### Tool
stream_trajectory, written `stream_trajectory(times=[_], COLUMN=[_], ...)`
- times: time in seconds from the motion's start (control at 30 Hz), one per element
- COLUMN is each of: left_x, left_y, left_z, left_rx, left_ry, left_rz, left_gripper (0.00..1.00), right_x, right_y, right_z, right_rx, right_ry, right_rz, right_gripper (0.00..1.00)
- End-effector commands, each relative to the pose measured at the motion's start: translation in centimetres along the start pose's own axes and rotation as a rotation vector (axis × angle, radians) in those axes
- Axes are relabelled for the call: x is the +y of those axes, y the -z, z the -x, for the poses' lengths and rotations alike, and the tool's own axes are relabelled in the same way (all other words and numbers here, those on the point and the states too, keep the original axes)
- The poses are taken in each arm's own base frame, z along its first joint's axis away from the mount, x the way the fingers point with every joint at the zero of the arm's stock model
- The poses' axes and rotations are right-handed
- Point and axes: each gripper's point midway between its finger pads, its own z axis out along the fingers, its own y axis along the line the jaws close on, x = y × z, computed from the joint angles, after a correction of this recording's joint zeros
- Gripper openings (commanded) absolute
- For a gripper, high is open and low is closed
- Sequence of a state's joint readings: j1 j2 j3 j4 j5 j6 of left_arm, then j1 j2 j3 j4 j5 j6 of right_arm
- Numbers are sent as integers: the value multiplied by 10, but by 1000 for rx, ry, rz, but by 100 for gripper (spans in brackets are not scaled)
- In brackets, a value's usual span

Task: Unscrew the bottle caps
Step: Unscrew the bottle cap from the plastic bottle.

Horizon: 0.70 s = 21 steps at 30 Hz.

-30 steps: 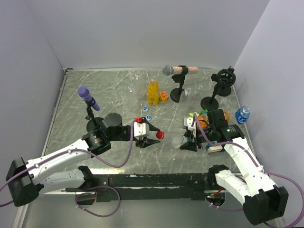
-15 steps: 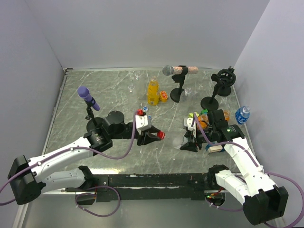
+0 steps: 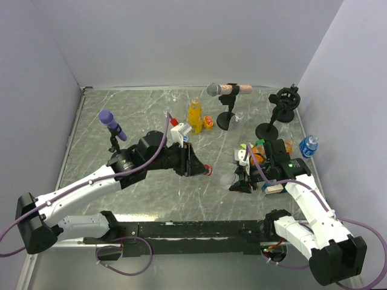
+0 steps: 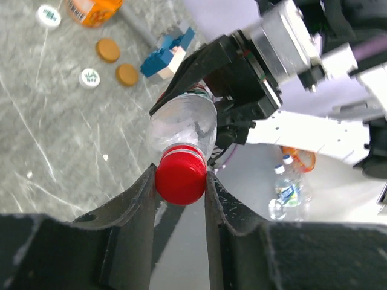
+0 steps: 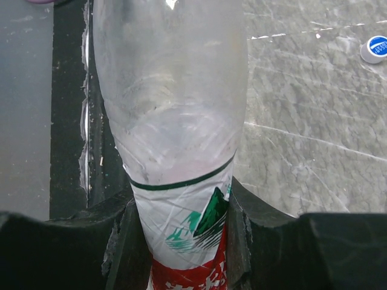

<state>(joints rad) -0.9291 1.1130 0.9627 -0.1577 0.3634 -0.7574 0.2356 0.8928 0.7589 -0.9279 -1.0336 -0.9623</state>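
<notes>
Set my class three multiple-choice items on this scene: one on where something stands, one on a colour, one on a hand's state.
1. Where is the orange juice bottle?
A. standing toward the far side of the table
B. lying at the near edge
C. balanced on a microphone

2. What colour is the cap between the fingers of the left hand?
A. blue
B. red
C. white

3. What state is the right hand in?
A. open and empty
B. shut on the clear bottle
C. shut on a loose lid

Answers: 1 A, the top view shows it standing near the back; 2 B, the left wrist view shows red; 3 B, its fingers press the labelled body from both sides.
</notes>
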Motion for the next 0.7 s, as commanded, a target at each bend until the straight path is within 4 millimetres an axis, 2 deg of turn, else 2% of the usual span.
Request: stream_trajectory(times=[0.0,0.17,0.37,0.47,0.57,0.67], left_x=[-16,-8,-5,-1,12,44], left_y=[-3,-1,16,23,27,28], left_z=[16,20,32,30,25,12], left_rx=[-16,-32,-128,-142,-148,-146], left_ry=[98,80,44,34,38,37], left_rz=[38,89,120,134,177,282], left_gripper=[1,1,1,1,1,1], right_x=[-2,-2,-2,-2,-2,-2], right_y=[-1,-1,-2,-1,-1,-1], right_z=[5,5,5,5,6,6], right_rx=[-24,-22,-24,-24,-25,-26], right_ry=[43,43,40,40,41,42], right_rz=[3,1,8,8,8,7], right_gripper=[31,31,31,31,31,31])
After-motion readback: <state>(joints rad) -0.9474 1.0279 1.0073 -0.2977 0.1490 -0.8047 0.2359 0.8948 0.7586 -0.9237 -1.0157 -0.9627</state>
